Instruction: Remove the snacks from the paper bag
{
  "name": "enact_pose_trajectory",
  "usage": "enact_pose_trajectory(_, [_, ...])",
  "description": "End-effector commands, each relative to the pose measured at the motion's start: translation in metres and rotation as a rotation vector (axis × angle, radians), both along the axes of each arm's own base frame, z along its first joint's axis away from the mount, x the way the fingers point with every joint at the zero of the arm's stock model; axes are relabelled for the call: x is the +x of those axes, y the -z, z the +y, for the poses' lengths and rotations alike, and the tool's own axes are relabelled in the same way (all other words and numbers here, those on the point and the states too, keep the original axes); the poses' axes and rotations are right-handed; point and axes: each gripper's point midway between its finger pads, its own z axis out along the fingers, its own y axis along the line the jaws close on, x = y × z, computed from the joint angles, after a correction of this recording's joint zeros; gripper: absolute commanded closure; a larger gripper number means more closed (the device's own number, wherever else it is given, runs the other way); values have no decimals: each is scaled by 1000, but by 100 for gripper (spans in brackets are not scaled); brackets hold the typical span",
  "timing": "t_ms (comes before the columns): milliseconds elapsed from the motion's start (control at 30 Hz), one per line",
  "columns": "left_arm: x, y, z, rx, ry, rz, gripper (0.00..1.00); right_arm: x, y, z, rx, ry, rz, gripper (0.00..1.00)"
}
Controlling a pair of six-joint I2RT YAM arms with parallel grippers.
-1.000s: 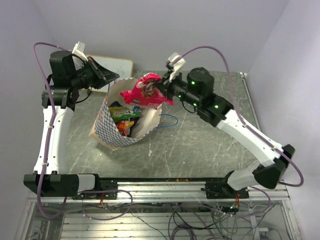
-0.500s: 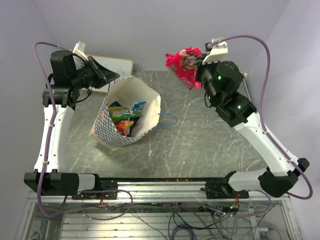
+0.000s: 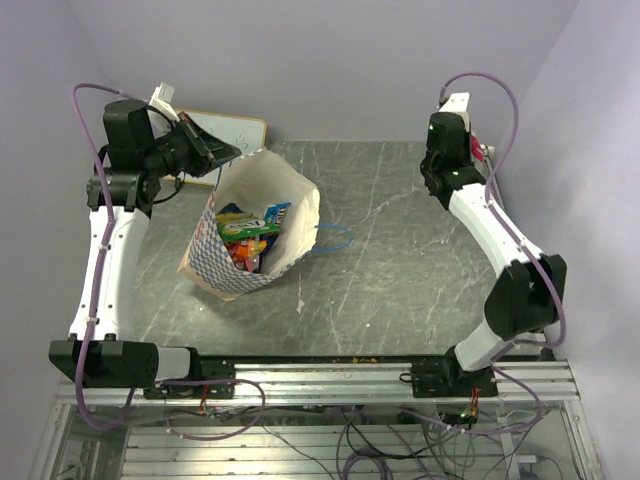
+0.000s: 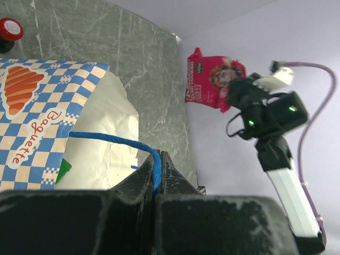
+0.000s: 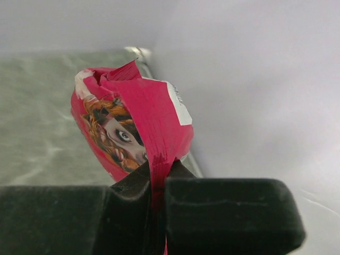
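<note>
The paper bag (image 3: 292, 215) stands open on the left of the table, its checkered band (image 4: 37, 101) toward my left wrist camera. Several bright snacks (image 3: 245, 235) lie inside it. My left gripper (image 3: 230, 153) is shut on the bag's blue cord handle (image 4: 114, 139) at the back rim and holds that side up. My right gripper (image 5: 159, 172) is shut on the edge of a pink snack packet (image 5: 130, 125). It holds that packet (image 4: 212, 78) in the air at the far right corner, well away from the bag. In the top view the right wrist hides most of the packet.
A framed whiteboard (image 3: 238, 130) leans against the back wall behind the bag. The bag's other blue handle (image 3: 337, 238) lies on the table to its right. A small red knob (image 4: 10, 29) sits past the bag. The side wall is close beside the right gripper.
My right arm has taken the pink packet from above the bag's mouth and swung it to the far right corner. The left arm and the bag have not moved.
</note>
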Motion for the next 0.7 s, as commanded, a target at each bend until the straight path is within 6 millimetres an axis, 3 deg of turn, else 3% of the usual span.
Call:
enact_pose_trajectory(0, [-3, -24, -10, -42, 62, -81, 93, 1, 21, -47, -163, 171, 64, 100])
enact_pose_trajectory(167, [-1, -24, -17, -135, 85, -64, 93, 18, 66, -49, -265, 158, 157, 100])
enact_pose_trajectory(267, [2, -35, -23, -244, 115, -76, 93, 36, 113, -41, -241, 151, 231, 100])
enact_pose_trajectory(467, [2, -65, -25, -568, 140, -141, 93, 59, 212, 11, -165, 42, 400, 100])
enact_pose_trajectory(567, [-1, -75, -23, -620, 147, -168, 93, 62, 248, 35, -154, 13, 460, 100])
enact_pose_trajectory(633, [-4, -85, -23, -622, 156, -199, 93, 67, 267, 57, -105, -45, 487, 95])
enact_pose_trajectory(667, [-6, -91, -23, -621, 163, -220, 93, 69, 279, 72, -64, -90, 511, 86])
